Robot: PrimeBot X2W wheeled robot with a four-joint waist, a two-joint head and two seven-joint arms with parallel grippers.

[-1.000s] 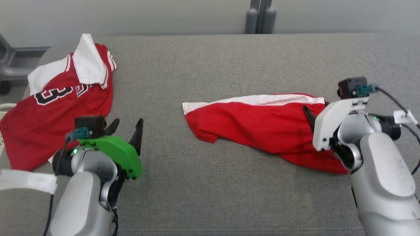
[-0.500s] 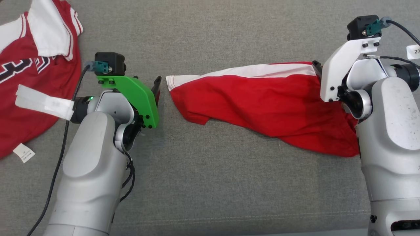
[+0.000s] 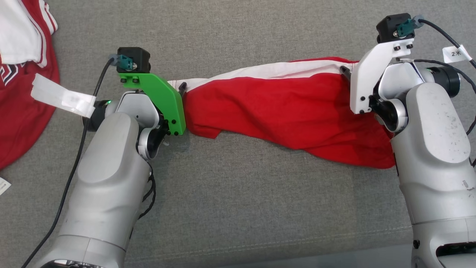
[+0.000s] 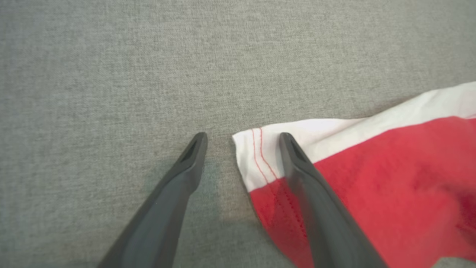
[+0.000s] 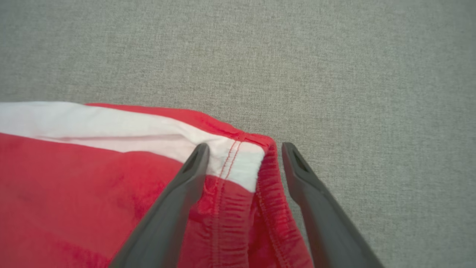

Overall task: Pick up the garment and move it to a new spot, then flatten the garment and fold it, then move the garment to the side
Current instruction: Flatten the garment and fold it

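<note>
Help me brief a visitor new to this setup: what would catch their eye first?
The red shorts with a white stripe, stretched across the middle of the gray fabric surface, stand out first. The left jaws stand open around the hem corner, the right jaws open around the waistband corner. A red jersey lies at the far left.

- Shorts (image 3: 282,115): red with a white side band; red double stitching across the white hem.
- Tabletop (image 3: 238,208): grey, finely woven.
- Jersey (image 3: 22,111): red and white, black marks edged white.
- Left claw (image 4: 242,137): dark grey, on a green bracket (image 3: 163,100).
- Right claw (image 5: 245,148): dark grey, on a white bracket (image 3: 366,82).
</note>
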